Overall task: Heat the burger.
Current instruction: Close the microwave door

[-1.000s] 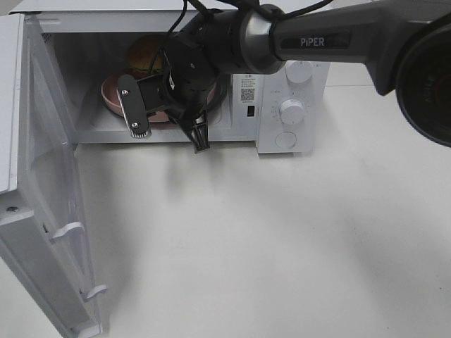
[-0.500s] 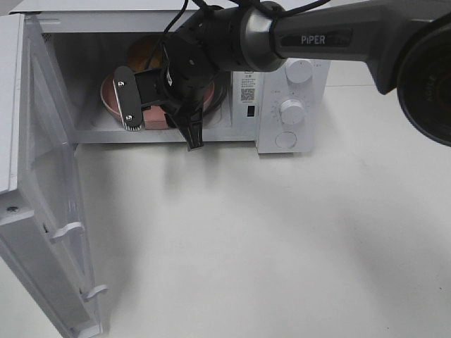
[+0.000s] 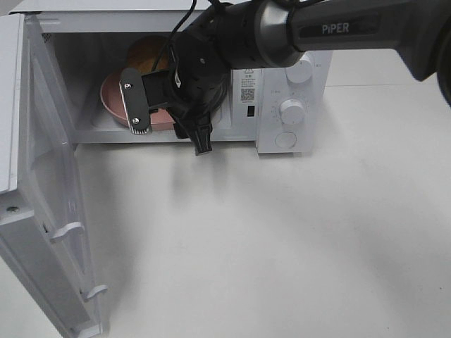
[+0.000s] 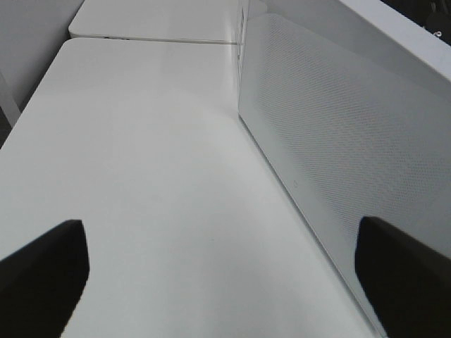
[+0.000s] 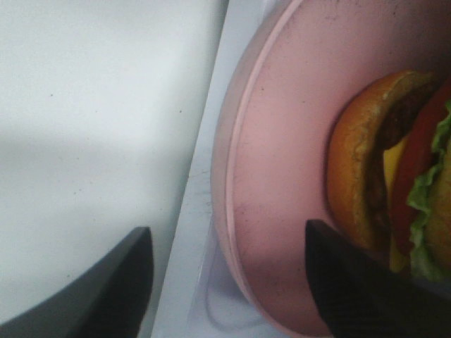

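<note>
Robot test bench, lab-type setting; plain white tables (image 4: 141, 176) set edge to edge; white microwave (image 3: 292, 105), door open, as kitchen prop; dark robot arm (image 3: 352, 28) marked PIPER.

I read the table (image 3: 282, 239) as smooth matt white. The microwave (image 3: 292, 105) casing is glossy white, plastic I think; its door (image 4: 338, 141) carries fine perforated mesh. The pink plate (image 5: 282, 141) looks matt, faintly speckled; the burger (image 5: 356, 176) bun has a soft sheen. The right gripper (image 3: 173, 139) is matt black with one bare-metal strip.
</note>
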You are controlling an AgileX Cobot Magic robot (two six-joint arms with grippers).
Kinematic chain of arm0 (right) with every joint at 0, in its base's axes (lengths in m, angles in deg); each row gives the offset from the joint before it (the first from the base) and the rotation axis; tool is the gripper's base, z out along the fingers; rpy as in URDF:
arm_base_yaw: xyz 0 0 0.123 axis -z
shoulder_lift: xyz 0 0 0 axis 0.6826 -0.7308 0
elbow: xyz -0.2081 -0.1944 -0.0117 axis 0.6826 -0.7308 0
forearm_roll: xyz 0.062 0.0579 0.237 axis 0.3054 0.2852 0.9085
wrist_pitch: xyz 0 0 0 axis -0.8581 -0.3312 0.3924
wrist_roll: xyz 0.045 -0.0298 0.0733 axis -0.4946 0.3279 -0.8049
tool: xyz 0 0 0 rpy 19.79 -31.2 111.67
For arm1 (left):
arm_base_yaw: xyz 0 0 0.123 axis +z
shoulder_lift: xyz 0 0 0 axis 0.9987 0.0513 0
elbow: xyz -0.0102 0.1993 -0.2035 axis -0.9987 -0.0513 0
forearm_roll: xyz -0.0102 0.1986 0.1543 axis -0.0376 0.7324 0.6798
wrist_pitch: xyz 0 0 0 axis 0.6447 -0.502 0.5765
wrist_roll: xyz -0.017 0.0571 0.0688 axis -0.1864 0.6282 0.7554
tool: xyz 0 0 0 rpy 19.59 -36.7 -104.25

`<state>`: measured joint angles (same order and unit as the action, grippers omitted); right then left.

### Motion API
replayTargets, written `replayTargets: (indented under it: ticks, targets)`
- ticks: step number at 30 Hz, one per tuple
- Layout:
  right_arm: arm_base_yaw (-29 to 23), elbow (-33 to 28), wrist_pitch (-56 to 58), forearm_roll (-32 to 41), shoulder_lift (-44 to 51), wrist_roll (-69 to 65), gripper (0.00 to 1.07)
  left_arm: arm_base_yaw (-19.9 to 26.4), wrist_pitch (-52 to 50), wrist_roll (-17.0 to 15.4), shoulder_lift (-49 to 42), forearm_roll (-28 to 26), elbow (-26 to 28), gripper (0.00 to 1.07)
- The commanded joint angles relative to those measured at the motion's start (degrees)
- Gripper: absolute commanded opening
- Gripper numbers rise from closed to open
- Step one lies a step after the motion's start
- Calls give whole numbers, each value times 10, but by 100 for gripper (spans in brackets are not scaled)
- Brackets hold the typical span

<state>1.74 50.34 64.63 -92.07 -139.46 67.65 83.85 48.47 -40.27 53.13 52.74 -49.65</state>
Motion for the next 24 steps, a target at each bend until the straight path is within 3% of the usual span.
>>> replayTargets:
  ticks: [1, 13, 24]
  targets:
    - [1, -37, -40, 2, 36, -16, 76, 1, -3, 1, -12, -1, -2, 98]
    - [-1, -131, -76, 1, 103, -17, 76, 1, -3, 1, -12, -1, -2, 98]
    - [-1, -257, -119, 2, 201, -21, 76, 1, -3, 1, -12, -1, -2, 98]
